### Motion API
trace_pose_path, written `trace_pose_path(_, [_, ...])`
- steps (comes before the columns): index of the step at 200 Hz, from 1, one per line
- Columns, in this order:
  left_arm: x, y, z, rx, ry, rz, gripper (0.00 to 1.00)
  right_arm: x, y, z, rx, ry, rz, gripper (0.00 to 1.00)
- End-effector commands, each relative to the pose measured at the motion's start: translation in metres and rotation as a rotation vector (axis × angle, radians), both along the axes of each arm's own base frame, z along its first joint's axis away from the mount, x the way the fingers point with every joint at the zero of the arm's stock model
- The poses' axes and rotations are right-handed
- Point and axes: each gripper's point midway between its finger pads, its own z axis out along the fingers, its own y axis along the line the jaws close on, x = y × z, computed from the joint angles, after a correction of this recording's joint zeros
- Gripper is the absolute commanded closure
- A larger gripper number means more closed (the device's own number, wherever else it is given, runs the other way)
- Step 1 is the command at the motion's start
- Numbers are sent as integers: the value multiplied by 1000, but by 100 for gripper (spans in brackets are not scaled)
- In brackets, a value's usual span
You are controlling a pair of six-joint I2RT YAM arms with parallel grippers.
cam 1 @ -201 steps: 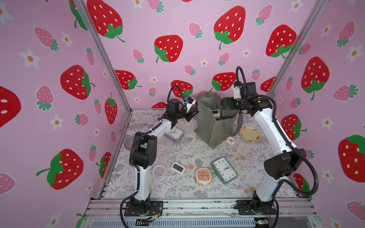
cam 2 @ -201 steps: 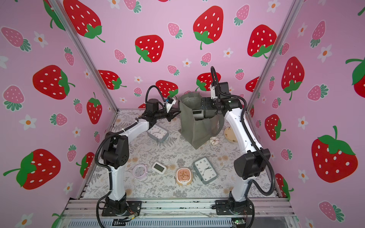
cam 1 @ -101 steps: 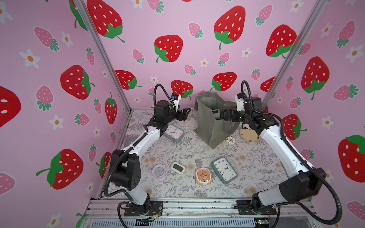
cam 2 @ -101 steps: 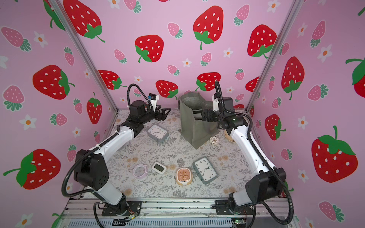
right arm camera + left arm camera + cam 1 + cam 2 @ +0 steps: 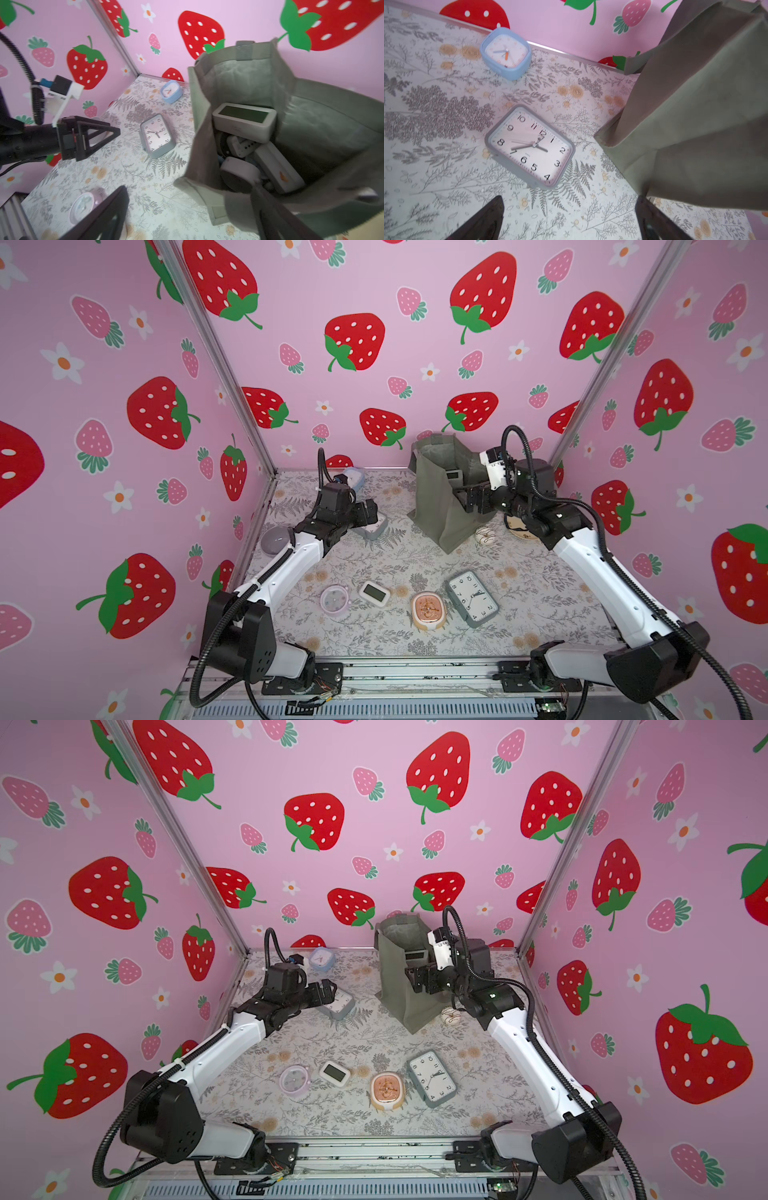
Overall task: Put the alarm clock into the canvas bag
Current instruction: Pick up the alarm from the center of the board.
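Observation:
The grey-green canvas bag (image 5: pixel 440 510) (image 5: pixel 399 990) stands open at the back of the table, with several clocks inside, a white digital one (image 5: pixel 244 120) on top. A grey rectangular alarm clock (image 5: pixel 372 527) (image 5: pixel 530 146) leans on the table to the bag's left. My left gripper (image 5: pixel 368 510) (image 5: pixel 569 207) hangs just before this clock, open and empty. My right gripper (image 5: pixel 465 499) (image 5: pixel 190 197) is open at the bag's near rim (image 5: pixel 207 187), one finger inside the bag and one outside.
A light blue clock (image 5: pixel 353 479) sits by the back wall. Near the front lie a lilac round clock (image 5: pixel 334 599), a small white digital clock (image 5: pixel 374 592), an orange clock (image 5: pixel 429 610) and a large grey clock (image 5: pixel 471 598). A small striped piece (image 5: pixel 484 534) lies right of the bag.
My left gripper has left the bag's mouth, swung left and down to the grey clock, and opened. My right arm has moved level toward the bag's near rim.

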Motion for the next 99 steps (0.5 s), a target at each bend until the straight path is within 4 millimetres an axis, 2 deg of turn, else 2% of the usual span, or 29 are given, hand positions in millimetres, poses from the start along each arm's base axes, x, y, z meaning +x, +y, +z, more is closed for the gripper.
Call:
trace_pose_path(1, [-28,8,-9,-32,84,38,2,-32,29,-7,-41,-85,179,10])
trace_pose_path(32, [-63,12,-19,-46,129,1,3,-74,68,-64,-159,-99,331,10])
trace_pose_path(74, [-99,13,-22,9,261,-85,4,-116,106,-137,-248,5,457,11])
trace_pose_path(99, [-116,24,-24,56,330,-84,5,-137,130,-174,-277,87,501,4])
